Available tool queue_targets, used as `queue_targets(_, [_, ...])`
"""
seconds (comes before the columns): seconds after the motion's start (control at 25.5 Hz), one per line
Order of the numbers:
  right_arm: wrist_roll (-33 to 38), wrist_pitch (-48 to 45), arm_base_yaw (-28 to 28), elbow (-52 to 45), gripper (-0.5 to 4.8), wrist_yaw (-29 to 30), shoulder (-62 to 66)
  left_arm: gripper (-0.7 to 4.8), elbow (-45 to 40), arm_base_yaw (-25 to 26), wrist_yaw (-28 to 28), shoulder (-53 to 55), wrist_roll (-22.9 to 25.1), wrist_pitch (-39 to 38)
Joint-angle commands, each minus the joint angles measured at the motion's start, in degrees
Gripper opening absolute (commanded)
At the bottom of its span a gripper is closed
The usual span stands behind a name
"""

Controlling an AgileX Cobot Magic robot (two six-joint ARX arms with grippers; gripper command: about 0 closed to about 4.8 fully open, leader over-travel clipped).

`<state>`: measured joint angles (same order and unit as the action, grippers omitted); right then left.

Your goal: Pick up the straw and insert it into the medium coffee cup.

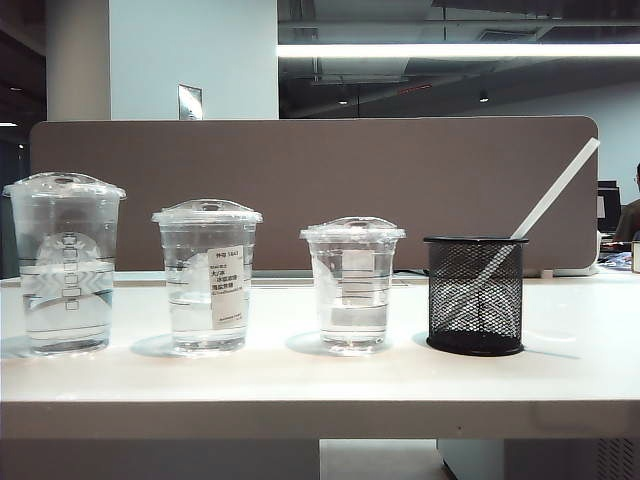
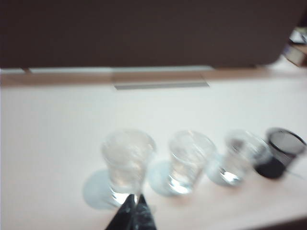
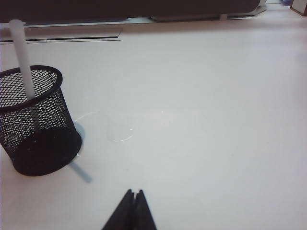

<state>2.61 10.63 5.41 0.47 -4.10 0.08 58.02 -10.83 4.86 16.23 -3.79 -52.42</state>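
The straw (image 1: 555,190) is long and white. It leans to the right out of a black mesh holder (image 1: 474,295) and shows again in the right wrist view as the straw (image 3: 21,52) in the holder (image 3: 36,124). The medium coffee cup (image 1: 207,277) has a domed clear lid and a printed white label, and stands in the middle of three cups; the blurred left wrist view shows it too (image 2: 189,160). My left gripper (image 2: 135,197) hangs shut and empty above the near side of the tallest cup. My right gripper (image 3: 135,191) is shut and empty over bare table beside the holder. Neither gripper appears in the exterior view.
The tallest cup (image 1: 65,265) stands at the left end of the row and the shortest cup (image 1: 352,285) between the medium cup and the holder. All three hold some water. A brown partition (image 1: 320,190) runs behind the white table (image 1: 300,375).
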Motion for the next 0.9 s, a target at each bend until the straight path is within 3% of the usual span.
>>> queue_targets(0.04, [0.0, -0.5, 0.0, -0.4, -0.04, 0.0, -0.1, -0.05, 5.6, -0.1, 5.8, 0.0, 0.4, -13.6])
queue_targets(0.23, [0.0, -0.5, 0.0, -0.4, -0.04, 0.0, -0.1, -0.04, 11.0, 0.0, 5.9, -0.8, 0.3, -22.3])
queue_targets(0.9, [0.0, -0.5, 0.0, -0.4, -0.04, 0.0, -0.1, -0.04, 11.2, 0.0, 5.9, -1.4, 0.4, -22.1])
